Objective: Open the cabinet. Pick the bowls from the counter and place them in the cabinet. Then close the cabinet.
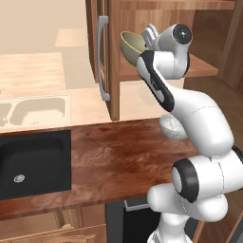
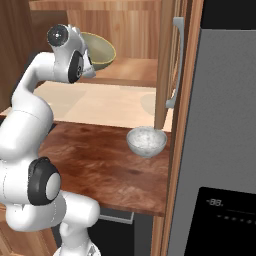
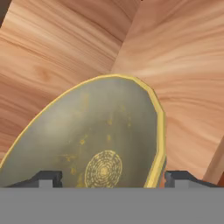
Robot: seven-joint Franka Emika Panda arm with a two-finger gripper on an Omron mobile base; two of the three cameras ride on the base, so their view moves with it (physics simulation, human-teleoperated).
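The cabinet (image 1: 201,70) stands open, its left door (image 1: 101,57) swung out with a grey bar handle. The olive-yellow bowl (image 1: 132,43) (image 2: 101,50) is inside, tilted over the wooden shelf (image 2: 131,71). My gripper (image 1: 149,37) (image 2: 89,62) is right at this bowl, inside the cabinet. In the hand view the bowl's hollow (image 3: 96,140) lies between the two fingertips, and the gripper (image 3: 113,178) is open, with its jaws far apart. The white-grey bowl (image 1: 172,127) (image 2: 146,141) sits upright on the dark wood counter (image 1: 118,156) (image 2: 95,160) below the cabinet.
A black sink (image 1: 33,163) is set into the counter at the left. Beyond it a glossy pale wall mirrors the counter and the sink. A grey fridge (image 2: 225,125) rises at the right, and the right cabinet door (image 2: 167,65) stands open beside it.
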